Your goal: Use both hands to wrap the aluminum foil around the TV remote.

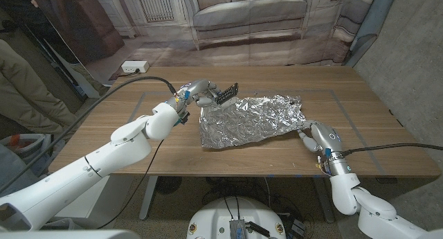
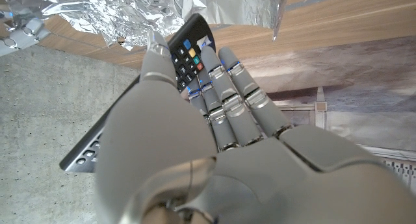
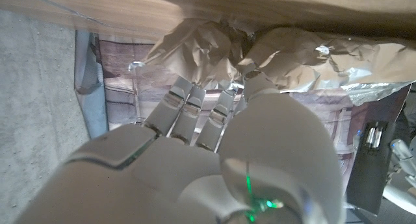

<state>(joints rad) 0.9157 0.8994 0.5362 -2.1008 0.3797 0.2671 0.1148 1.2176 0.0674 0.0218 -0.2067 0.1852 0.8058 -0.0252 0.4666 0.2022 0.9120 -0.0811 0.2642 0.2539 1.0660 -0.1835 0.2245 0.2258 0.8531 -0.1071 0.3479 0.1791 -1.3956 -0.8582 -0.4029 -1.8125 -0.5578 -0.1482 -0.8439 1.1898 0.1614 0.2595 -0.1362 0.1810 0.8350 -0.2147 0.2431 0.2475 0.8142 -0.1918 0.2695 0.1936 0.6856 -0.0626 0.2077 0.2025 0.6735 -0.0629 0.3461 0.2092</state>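
One crinkled foil sheet (image 1: 250,119), slim black remote (image 1: 227,93)

Wooden table (image 1: 124,152), sofa (image 1: 249,14) behind

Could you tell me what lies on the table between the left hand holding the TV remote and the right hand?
In the head view, the crumpled aluminum foil spans the stretch between the left hand, which holds the TV remote, and the right hand, whose fingers touch its edge.

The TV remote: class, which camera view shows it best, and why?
The left wrist view: the TV remote is close, its coloured buttons clear, held in the left hand. The head view shows it small and dark beside the foil. The right wrist view shows a dark slab at the edge.
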